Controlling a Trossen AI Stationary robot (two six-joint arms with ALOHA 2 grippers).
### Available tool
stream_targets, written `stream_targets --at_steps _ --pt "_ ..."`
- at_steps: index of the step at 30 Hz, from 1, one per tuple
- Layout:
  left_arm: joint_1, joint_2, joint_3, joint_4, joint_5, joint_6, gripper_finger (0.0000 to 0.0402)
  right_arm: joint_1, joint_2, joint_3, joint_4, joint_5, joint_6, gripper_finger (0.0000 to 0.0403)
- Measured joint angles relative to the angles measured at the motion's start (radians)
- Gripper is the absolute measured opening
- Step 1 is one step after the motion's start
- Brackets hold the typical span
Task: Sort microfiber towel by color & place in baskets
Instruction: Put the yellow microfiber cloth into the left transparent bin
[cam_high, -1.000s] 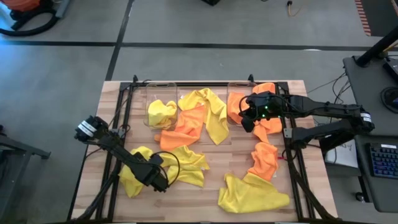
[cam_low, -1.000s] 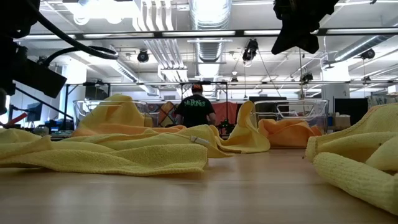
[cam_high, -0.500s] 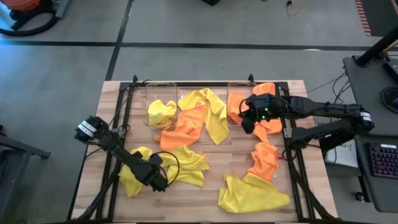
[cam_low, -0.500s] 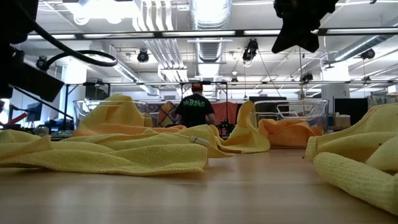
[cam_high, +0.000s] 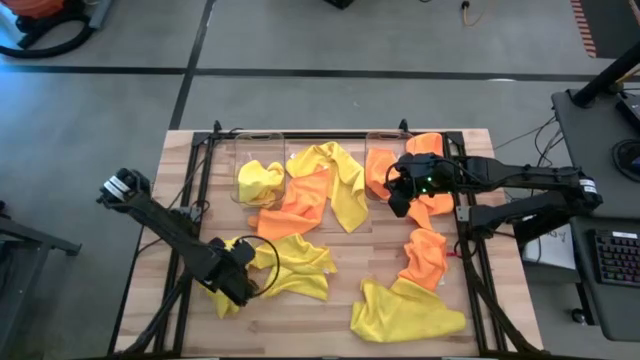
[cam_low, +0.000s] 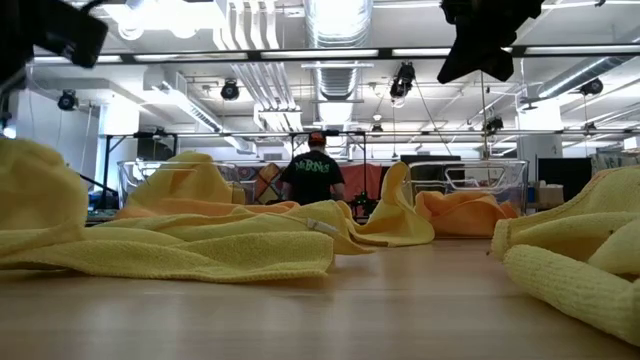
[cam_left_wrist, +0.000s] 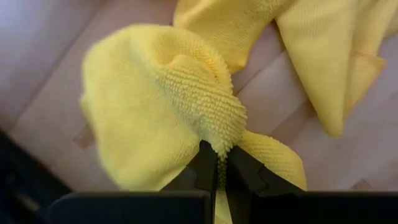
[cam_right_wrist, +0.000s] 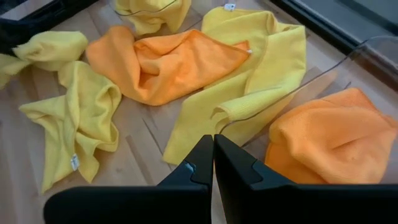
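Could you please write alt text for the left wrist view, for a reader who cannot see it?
The left gripper is shut on a bunched fold of a bright yellow microfiber towel, pinched between its two dark fingers over the wooden table. Another yellow towel lies on the wood beyond it.

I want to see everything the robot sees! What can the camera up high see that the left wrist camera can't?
Only the high camera shows the whole table, both clear baskets, the orange towels and the right end effector over the right basket. Only the left wrist camera shows, close up, the towel's fuzzy loops pinched between the left end effector's fingers. Both show the left end effector shut on a yellow towel above the wood.
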Motion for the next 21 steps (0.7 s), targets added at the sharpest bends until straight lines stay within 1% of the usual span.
stream_targets --at_steps 4,8,13,16,18,21 --pt "-0.009 -0.04 0.05 -0.095 -0.001 -0.006 0.0 0.0 0.0 0.0 0.0 0.004 -0.001 0.0009" --pt "-0.021 -0.06 0.117 -0.175 -0.002 0.021 0.0 0.0 0.0 0.0 -0.001 0.005 -0.009 0.0009" --pt "-0.026 -0.059 0.241 -0.293 -0.004 0.047 0.0 0.0 0.0 0.0 -0.001 0.005 -0.012 0.0009" --pt "-0.026 -0.042 0.329 -0.391 -0.027 0.057 0.0 0.0 -0.001 0.0 -0.001 0.005 -0.012 0.0009" --pt "-0.028 -0.031 0.387 -0.426 -0.066 0.085 0.0 0.0 -0.001 0.0 -0.001 0.005 -0.012 0.0009" --pt "-0.032 -0.025 0.468 -0.435 -0.17 0.15 0.0 0.0 -0.001 0.0 -0.001 0.005 -0.018 0.0009"
